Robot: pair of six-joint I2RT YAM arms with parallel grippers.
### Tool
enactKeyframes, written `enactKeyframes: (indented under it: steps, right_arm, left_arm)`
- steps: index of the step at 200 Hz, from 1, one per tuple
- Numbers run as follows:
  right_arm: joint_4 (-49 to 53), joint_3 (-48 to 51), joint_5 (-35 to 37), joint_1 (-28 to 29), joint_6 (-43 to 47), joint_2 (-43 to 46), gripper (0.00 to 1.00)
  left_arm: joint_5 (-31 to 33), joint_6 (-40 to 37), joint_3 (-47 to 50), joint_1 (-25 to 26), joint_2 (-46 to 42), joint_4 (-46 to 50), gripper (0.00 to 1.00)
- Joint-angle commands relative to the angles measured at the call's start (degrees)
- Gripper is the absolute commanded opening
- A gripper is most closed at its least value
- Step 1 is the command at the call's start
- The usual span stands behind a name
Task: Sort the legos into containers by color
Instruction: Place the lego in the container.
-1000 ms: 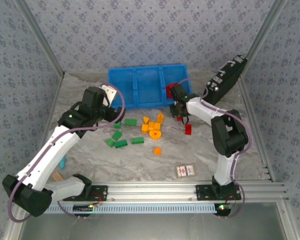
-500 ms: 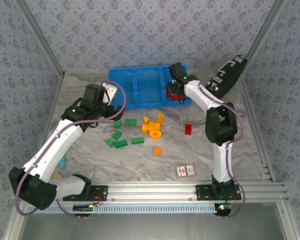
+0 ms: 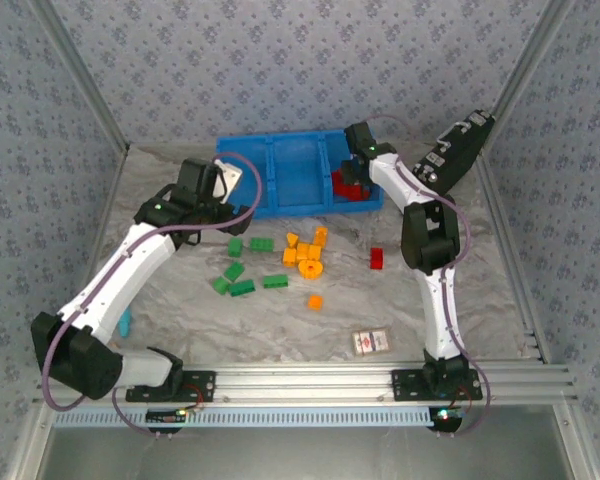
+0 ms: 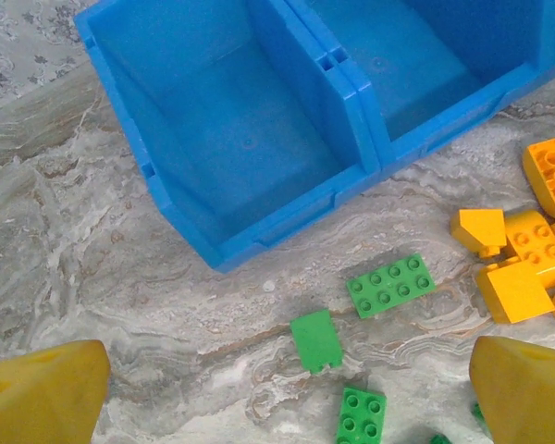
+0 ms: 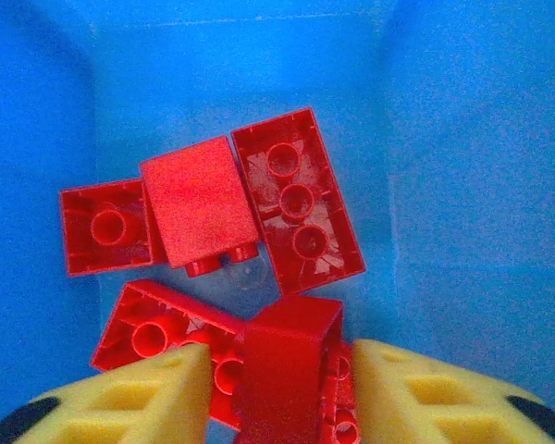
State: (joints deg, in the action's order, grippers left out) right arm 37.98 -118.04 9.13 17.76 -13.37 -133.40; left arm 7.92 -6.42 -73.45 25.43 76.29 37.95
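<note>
Now letting a red brick go over the tray's end compartment.
One small red plastic building brick (image 5: pixel 291 328) stands on end between the pads of the right gripper (image 5: pixel 279 370). Its jaws are partly apart, with a sliver of gap at either side, so the piece looks released rather than held. Directly beneath lie other red bricks (image 5: pixel 194 203), on the floor of the bright blue three-compartment plastic tray (image 3: pixel 298 170). Next, I judge, this arm must lift clear and fetch the loose red brick (image 3: pixel 376 258), back toward its own base. The left gripper (image 4: pixel 282 393) hangs spread wide and empty, with green bricks (image 4: pixel 388 285) just ahead of its fingers.
</note>
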Motion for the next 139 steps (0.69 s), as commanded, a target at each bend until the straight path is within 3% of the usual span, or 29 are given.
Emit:
enactKeyframes:
  steps: [1, 80, 139]
  right_arm:
    - [1.3, -2.0, -0.9, 0.8, 0.8, -0.3, 0.51]
    - [-3.3, 14.0, -0.6, 2.8, 1.0, 14.0, 0.52]
    - [-5.7, 38.2, 3.6, 3.1, -2.4, 33.3, 0.52]
  left_arm:
    - [1.7, -2.5, -3.6, -0.5, 1.8, 3.1, 1.00]
    - [-0.6, -3.0, -5.9, -0.4, 0.4, 3.9, 1.00]
    - [-2.8, -1.1, -2.4, 0.4, -3.3, 2.9, 1.00]
